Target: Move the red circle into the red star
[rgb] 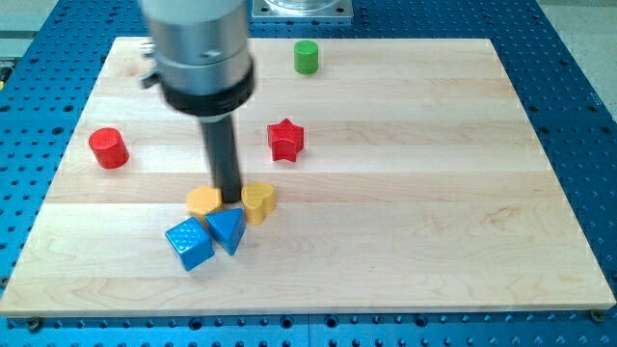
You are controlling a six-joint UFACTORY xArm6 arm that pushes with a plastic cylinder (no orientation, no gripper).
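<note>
The red circle (109, 147), a short cylinder, stands at the view's left on the wooden board (434, 193). The red star (285, 139) sits near the board's middle, well to the right of the red circle and apart from it. My tip (230, 200) is down between two yellow blocks, below and left of the red star and far right of and below the red circle. It touches neither red block.
A yellow block (203, 200) lies just left of my tip and a yellow heart (258, 201) just right. A blue cube (189, 243) and a blue triangle (228, 229) sit below them. A green cylinder (307, 57) stands near the top edge.
</note>
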